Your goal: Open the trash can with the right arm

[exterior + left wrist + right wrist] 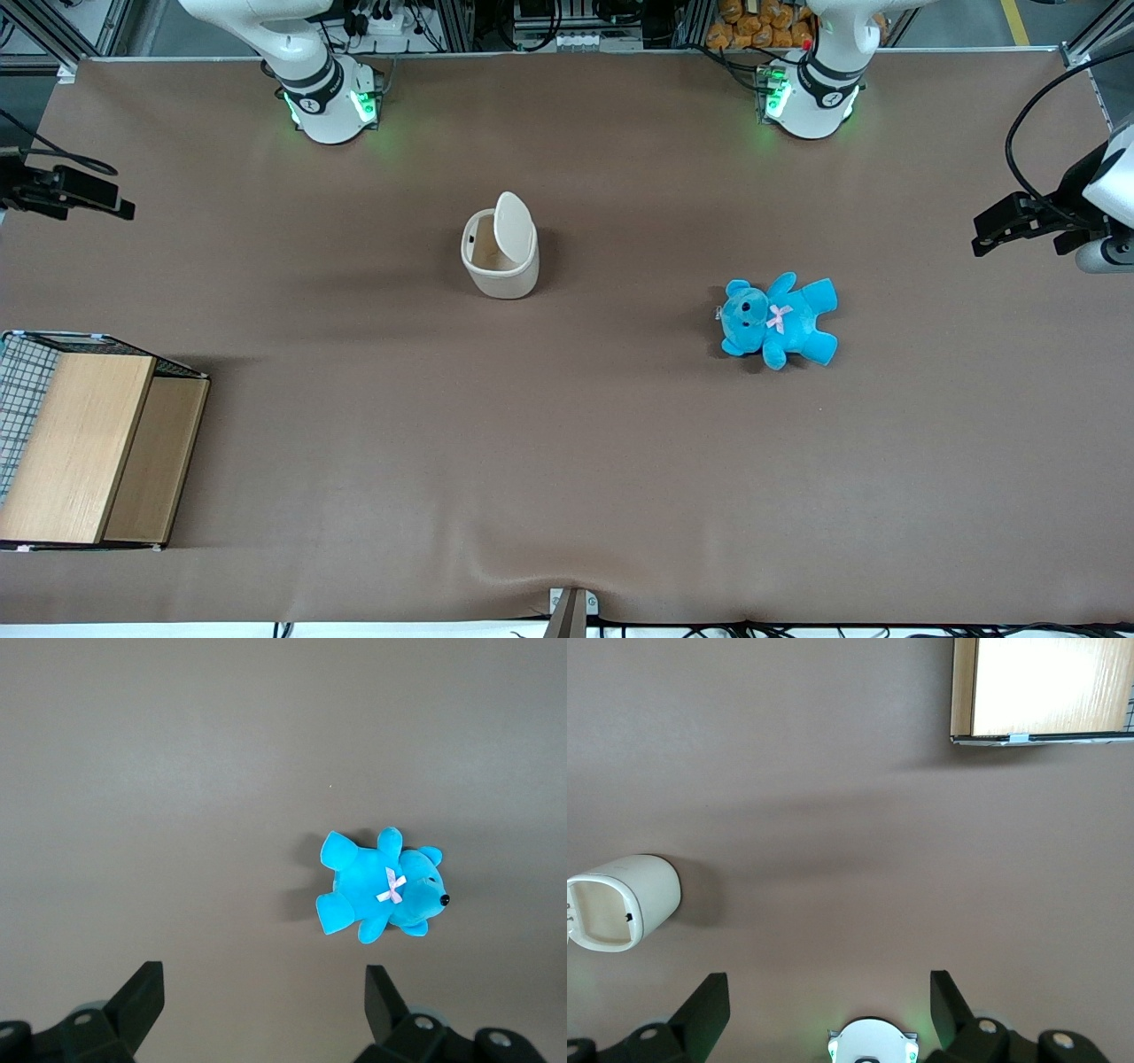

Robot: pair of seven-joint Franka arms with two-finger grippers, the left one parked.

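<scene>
Front view shows me the trash can (500, 255) with lid up, so my tool (66, 190), fingers spread and empty, sits well apart from it.

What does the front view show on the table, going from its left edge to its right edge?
Right arm's gripper, open and raised at the working arm's end → wooden box with wire mesh → trash can, lid raised → blue teddy bear.

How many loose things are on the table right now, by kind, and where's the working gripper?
Trash can, lid up: 1
Blue teddy bear: 1
Wooden box: 1
Total: 3
Gripper open, high at the working arm's end.
</scene>
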